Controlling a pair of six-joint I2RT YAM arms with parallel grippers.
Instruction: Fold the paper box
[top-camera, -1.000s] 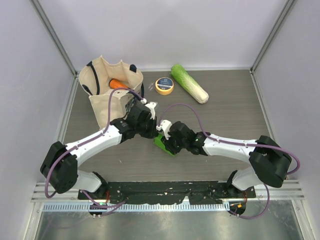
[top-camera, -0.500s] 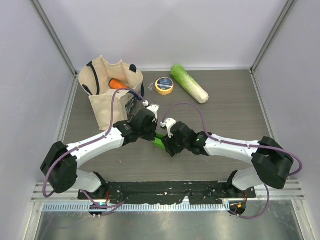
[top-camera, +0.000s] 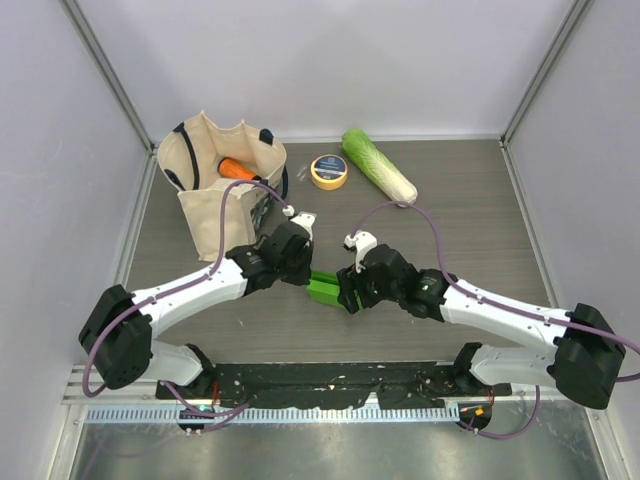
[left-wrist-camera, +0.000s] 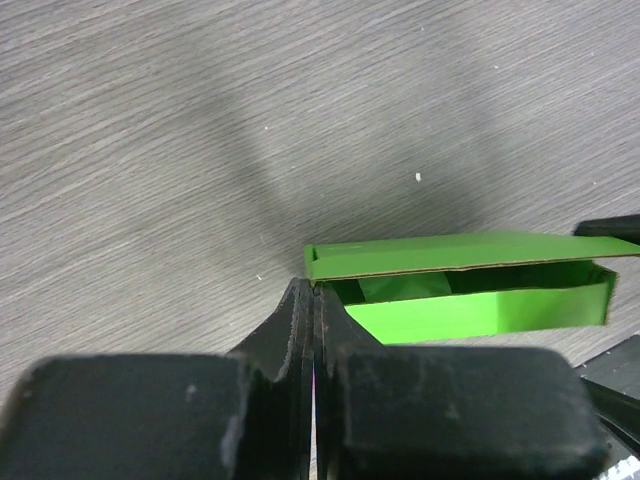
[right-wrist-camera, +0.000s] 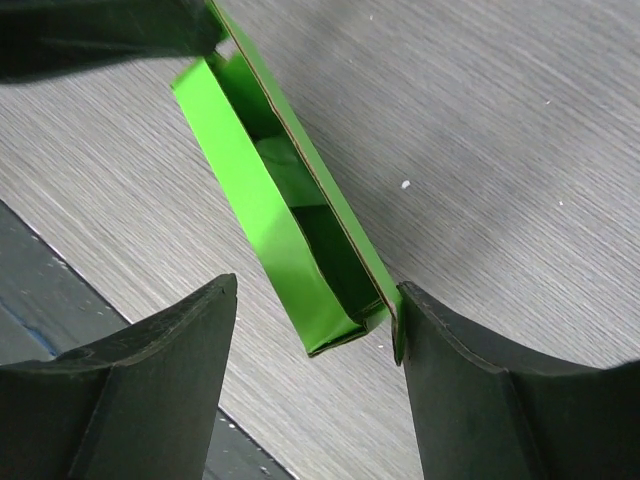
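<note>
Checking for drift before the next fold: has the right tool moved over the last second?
Yes. The right tool has shifted right: its white mount sat straight below the tape and now lies right of it.

I had the box (top-camera: 323, 288) up above the table (top-camera: 470, 230), front and centre, with the left end effector (top-camera: 304, 279) at its left end and the right end effector (top-camera: 346, 294) at its right. Behind, the bag (top-camera: 215, 205) stood far left with a carrot (top-camera: 236, 168) in it; the tape (top-camera: 329, 171) lay to its right, then the cabbage (top-camera: 378, 167).
</note>
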